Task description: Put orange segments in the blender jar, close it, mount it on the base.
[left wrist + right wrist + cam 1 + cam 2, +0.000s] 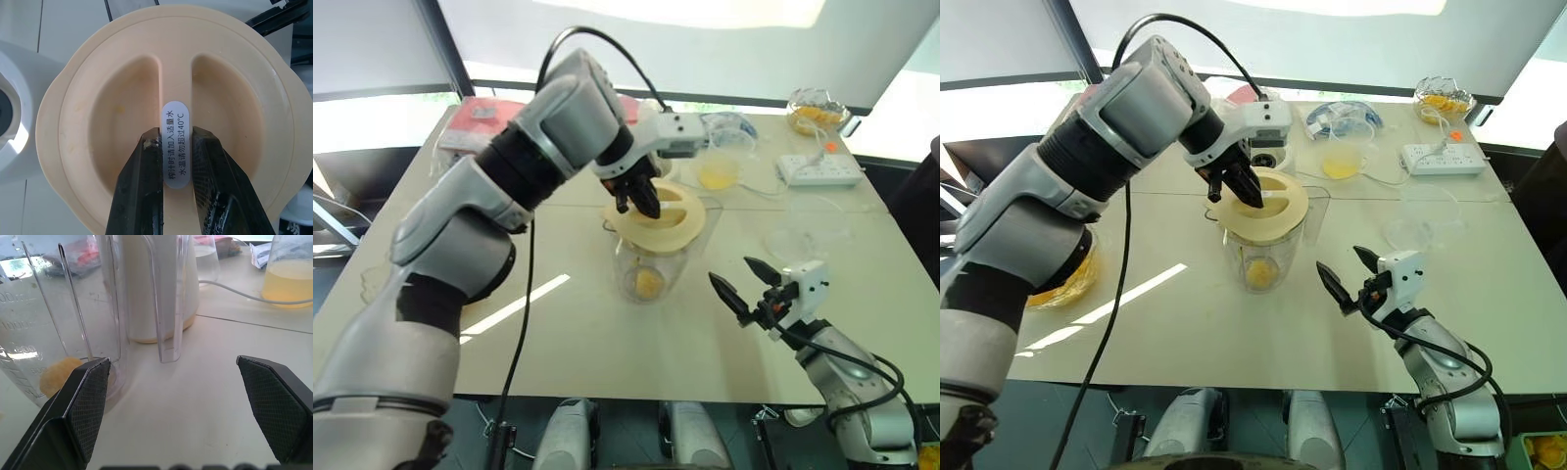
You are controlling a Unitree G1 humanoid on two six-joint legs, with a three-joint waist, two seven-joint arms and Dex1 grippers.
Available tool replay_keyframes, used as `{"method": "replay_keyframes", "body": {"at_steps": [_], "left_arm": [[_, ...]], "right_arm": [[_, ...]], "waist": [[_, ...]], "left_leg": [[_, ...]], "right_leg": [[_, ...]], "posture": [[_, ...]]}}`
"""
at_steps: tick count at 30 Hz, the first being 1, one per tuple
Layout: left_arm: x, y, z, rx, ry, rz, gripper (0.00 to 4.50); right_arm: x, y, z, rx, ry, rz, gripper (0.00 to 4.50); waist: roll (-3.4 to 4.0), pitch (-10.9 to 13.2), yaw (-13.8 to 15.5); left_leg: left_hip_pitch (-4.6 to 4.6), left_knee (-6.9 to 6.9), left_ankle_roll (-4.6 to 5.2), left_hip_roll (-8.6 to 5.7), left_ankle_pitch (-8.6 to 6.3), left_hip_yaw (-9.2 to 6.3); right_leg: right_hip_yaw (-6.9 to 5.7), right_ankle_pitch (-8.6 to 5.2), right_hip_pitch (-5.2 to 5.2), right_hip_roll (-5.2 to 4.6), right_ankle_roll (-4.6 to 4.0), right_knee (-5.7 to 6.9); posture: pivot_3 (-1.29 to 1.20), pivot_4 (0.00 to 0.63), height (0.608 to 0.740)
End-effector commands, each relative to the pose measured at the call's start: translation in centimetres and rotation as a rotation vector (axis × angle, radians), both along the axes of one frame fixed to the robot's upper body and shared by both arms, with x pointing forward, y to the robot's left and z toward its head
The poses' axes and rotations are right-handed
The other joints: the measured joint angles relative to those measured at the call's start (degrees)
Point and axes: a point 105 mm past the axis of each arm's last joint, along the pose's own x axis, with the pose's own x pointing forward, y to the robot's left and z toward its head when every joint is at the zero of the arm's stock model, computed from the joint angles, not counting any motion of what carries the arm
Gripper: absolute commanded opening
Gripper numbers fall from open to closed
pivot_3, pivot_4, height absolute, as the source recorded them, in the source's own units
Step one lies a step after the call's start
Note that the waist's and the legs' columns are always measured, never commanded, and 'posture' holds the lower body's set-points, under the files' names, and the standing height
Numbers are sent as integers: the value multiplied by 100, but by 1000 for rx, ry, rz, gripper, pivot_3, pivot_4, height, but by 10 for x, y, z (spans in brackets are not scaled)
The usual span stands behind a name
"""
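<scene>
White sticker on the lid's ridge – Chinese writing ending in "40°C". Clear blender jar near the middle of the frame, standing upright, long side up and down, narrower at the bottom, number marks on its wall. Orange segments down at its bottom, yellow-orange. Round cream lid on top, a bit tilted. Left gripper pinching the lid's middle ridge from above. Right gripper at lower right – spread wide, holding nothing, beside the jar. White base just behind the jar.

A lab: bare table, power strip, loose cables.
</scene>
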Motion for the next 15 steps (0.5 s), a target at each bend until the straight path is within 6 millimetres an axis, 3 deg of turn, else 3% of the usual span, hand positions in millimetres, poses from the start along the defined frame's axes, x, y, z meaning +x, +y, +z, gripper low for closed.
{"method": "replay_keyframes", "body": {"at_steps": [1, 15], "left_arm": [[-8, 0, 1, -6, -5, -18, 243], [-19, 15, -43, 4, -17, -72, 243]], "right_arm": [[4, -2, 7, -7, -37, 0, 4341], [45, 8, -15, -103, -86, 39, 4341]], "waist": [[0, 0, -1], [27, -26, -20]], "left_leg": [[0, 0, 0, 0, 0, 0], [94, -1, -7, 0, 4, 10]], "right_leg": [[0, 2, 0, -1, 3, 0], [15, -10, 78, -1, -22, 16]], "posture": [[0, 150, 740], [0, 150, 740]]}}
